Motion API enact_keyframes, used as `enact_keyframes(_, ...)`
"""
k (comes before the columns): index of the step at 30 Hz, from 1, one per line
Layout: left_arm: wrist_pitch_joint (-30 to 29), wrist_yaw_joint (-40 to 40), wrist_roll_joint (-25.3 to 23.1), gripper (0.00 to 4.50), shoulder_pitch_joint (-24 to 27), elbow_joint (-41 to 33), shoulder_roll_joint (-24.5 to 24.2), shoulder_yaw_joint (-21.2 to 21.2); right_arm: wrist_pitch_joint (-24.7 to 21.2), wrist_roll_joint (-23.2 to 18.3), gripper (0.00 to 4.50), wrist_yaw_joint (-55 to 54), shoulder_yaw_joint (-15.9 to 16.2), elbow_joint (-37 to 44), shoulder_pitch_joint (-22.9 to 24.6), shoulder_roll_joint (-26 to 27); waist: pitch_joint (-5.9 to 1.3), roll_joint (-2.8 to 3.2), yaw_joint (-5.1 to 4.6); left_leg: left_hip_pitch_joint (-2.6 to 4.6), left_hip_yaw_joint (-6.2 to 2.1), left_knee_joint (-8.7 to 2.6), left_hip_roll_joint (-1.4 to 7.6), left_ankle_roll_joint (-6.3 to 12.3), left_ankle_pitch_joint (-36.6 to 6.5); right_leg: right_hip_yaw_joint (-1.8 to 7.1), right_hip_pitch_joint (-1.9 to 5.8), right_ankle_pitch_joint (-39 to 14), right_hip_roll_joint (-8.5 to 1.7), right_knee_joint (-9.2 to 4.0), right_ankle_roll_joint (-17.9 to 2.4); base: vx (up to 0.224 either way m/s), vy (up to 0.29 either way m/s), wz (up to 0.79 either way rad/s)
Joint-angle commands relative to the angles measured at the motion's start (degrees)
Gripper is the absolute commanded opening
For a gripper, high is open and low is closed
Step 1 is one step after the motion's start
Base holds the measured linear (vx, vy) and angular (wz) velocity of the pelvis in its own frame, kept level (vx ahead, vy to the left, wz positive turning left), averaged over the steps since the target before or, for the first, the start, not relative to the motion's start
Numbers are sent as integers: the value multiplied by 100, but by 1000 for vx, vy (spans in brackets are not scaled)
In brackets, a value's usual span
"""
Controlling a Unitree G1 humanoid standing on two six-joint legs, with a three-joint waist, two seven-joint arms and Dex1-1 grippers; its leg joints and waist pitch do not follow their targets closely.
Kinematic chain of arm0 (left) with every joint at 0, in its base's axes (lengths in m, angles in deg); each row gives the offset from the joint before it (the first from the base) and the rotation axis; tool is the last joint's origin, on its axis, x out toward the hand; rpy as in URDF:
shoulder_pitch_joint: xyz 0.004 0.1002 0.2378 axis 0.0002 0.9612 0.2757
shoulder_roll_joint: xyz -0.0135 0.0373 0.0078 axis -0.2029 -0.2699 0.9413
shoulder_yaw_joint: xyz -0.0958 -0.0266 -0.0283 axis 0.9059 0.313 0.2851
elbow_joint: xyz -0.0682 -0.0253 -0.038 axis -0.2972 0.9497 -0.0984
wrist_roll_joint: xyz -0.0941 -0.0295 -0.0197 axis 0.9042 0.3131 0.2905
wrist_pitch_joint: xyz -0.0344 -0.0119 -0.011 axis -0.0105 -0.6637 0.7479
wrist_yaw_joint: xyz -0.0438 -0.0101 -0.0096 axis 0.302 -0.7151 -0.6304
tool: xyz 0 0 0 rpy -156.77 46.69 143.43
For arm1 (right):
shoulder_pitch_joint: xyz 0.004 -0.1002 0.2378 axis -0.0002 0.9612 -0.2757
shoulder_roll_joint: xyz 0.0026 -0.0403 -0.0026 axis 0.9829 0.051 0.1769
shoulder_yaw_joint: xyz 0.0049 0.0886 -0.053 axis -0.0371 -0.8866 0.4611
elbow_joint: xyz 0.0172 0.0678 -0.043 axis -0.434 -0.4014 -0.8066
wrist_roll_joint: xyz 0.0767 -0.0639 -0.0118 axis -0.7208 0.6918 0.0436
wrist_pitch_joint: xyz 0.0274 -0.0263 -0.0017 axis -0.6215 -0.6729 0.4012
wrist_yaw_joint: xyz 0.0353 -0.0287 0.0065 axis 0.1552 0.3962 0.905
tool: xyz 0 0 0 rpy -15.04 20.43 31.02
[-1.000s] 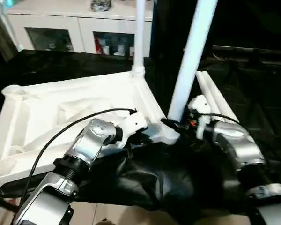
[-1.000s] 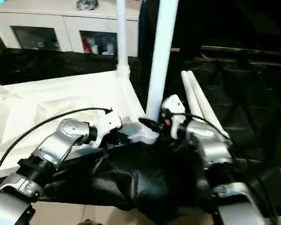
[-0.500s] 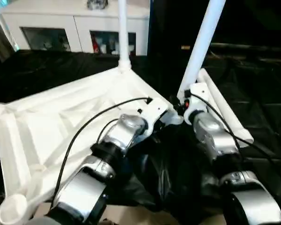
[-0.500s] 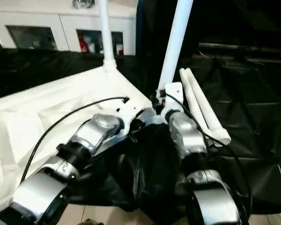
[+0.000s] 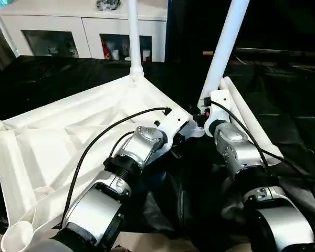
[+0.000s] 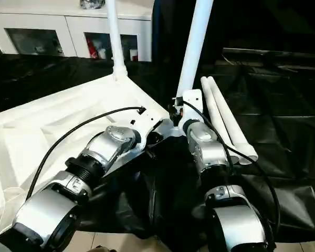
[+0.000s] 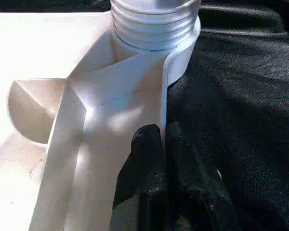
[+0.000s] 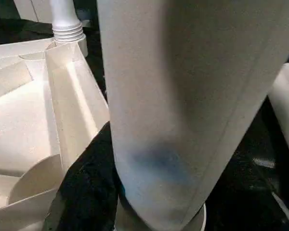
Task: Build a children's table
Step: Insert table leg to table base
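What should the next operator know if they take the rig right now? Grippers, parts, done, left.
Left gripper: shut, pinching the tabletop's edge wall beside the near right corner socket.
Right gripper: around the base of the leaning leg at that socket.
Tabletop lies underside up on the black-draped table.
Done: the far leg stands upright in its corner socket.
In progress: the leaning leg is in the socket but tilted; whether it is fully seated cannot be told.
Left: two spare legs lie on the cloth to the right; both left corner sockets are empty.
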Motion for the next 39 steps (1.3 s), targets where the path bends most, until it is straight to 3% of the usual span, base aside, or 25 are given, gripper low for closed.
enact_keyframes(1, 120, 248, -13, 0, -182, -85, 36, 106, -485, -10, 261, 344, 232, -667, 374, 302, -229, 13, 11, 94, -227, -507, 352, -30, -2677, 247, 114, -3008, -489, -587, -690, 0, 0, 0)
enact_keyframes(6, 322, -47, 107, 0, -141, -181, 9, 127, -366, -140, 296, 601, 75, -417, 311, 231, -251, 10, 19, 61, -206, -504, 363, 21, -2430, 266, 139, -2574, -491, -546, -836, 0, 0, 0)
enact_keyframes(10, 579, -553, 116, 0, 54, -537, -146, -56, -323, -189, 310, 1078, 194, 84, 441, 65, -278, 0, 54, 21, -193, -500, 378, 119, -2101, 280, 187, -2123, -502, -496, -947, 0, 0, 0)
enact_keyframes(11, 535, -597, 124, 0, 89, -604, -163, -70, -310, -192, 310, 1176, 224, 190, 480, 28, -309, 3, 64, -1, -167, -473, 380, 215, -1737, 284, 228, -1519, -494, -426, -1123, 0, 0, 0)
enact_keyframes(13, 588, -816, 138, 0, 206, -802, -247, -152, -328, -206, 310, 1490, 326, 534, 613, -97, -317, -7, 82, -6, -140, -435, 367, 349, -1450, 276, 258, -1107, -497, -386, -1285, 0, 0, 0)
enact_keyframes(18, 624, -1306, 172, 0, 437, -1186, -487, -296, -350, -160, 310, 2149, 563, 1325, 929, -497, -344, -5, 126, -22, -122, -380, 380, 624, -883, 261, 303, -481, -497, -302, -1465, 0, 0, 0)
enact_keyframes(22, 808, -1754, 213, 0, 647, -1517, -756, -400, -487, -84, 310, 2542, 670, 1955, 1147, -924, -311, 7, 151, -15, -114, -380, 382, 646, -955, 252, 290, -857, -486, -336, -1454, 0, 0, 0)
enact_keyframes(24, 896, -2200, 290, 0, 824, -1859, -999, -485, -666, -123, 310, 2908, 747, 2497, 1292, -1265, -306, 23, 177, -3, -132, -396, 402, 559, -1008, 256, 296, -1076, -483, -339, -1366, 0, 0, 0)
enact_keyframes(28, 986, -2746, 417, 0, 1032, -2290, -1277, -589, -842, -217, 310, 3513, 905, 3104, 1530, -1712, -329, 26, 198, 8, -115, -366, 404, 587, -843, 267, 279, -808, -476, -296, -1409, 0, 0, 0)
enact_keyframes(32, 952, -3150, 511, 0, 1169, -2617, -1518, -677, -923, -248, 310, 3960, 1013, 3457, 1724, -2088, -345, 38, 298, 7, -107, -327, 423, 692, -656, 273, 276, -518, -470, -235, -1467, 0, 0, 0)
enact_keyframes(35, 901, -3335, 564, 0, 1234, -2804, -1642, -709, -1053, -294, 310, 4219, 1054, 3580, 1805, -2274, -374, 40, 356, -14, -108, -284, 418, 657, -603, 272, 256, -522, -474, -202, -1499, 0, 0, 0)
enact_keyframes(39, 853, -3483, 573, 0, 1316, -2958, -1724, -740, -1181, -280, 310, 4377, 1126, 3655, 1868, -2373, -365, 39, 374, -12, -121, -302, 422, 467, -934, 265, 247, -1112, -483, -255, -1336, 0, 0, 0)
